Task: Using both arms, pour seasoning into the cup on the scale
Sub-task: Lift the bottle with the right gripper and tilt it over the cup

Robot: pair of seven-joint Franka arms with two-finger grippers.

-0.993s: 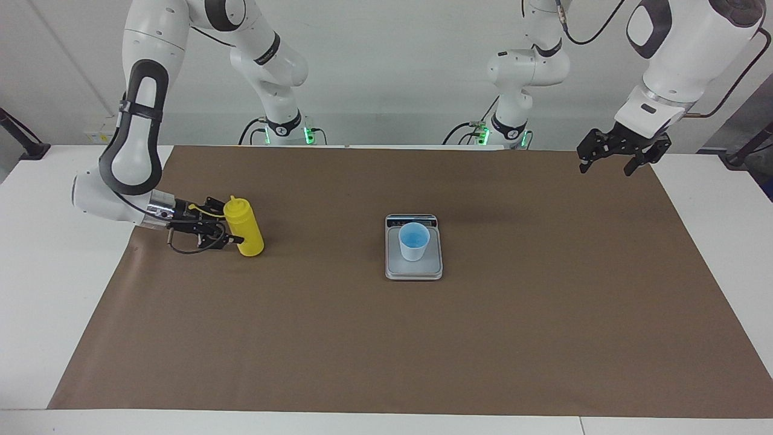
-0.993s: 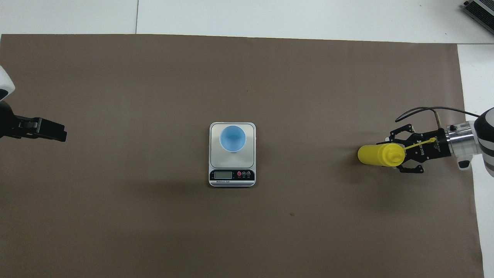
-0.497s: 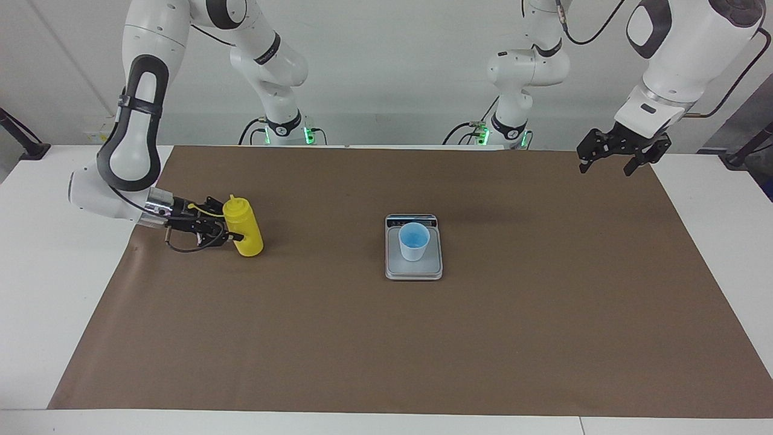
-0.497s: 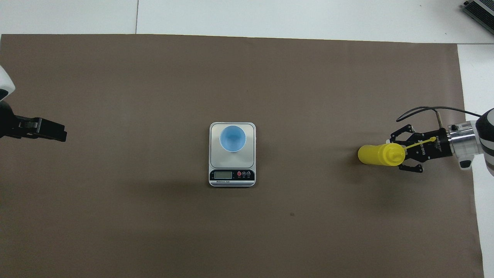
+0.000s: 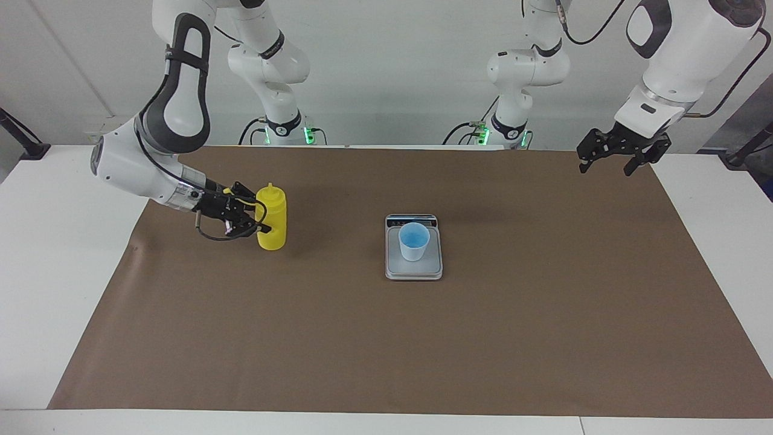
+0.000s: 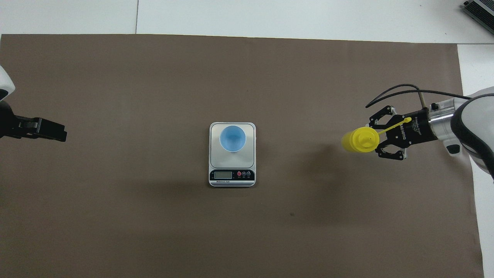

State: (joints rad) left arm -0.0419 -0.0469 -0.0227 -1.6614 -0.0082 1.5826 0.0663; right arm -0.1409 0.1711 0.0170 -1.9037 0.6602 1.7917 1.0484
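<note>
Left claw [image 6: 58,133] open — right claw [image 5: 256,217] clamping seasoning [image 5: 271,219]

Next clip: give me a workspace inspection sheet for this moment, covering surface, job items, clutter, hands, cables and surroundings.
Surface: white table under a brown mat.
Job's things: cup upright on the scale at mid-mat; bottle upright, toward the right arm's end.
Clutter: nothing seen on the mat.
Hands: right hand shut on the bottle from the side; left hand open, raised over the mat's edge at its own end, waiting.
Cables: black cable loops at the right wrist; another along the left arm.
Surroundings: white wall; grey device at the overhead view's corner.
</note>
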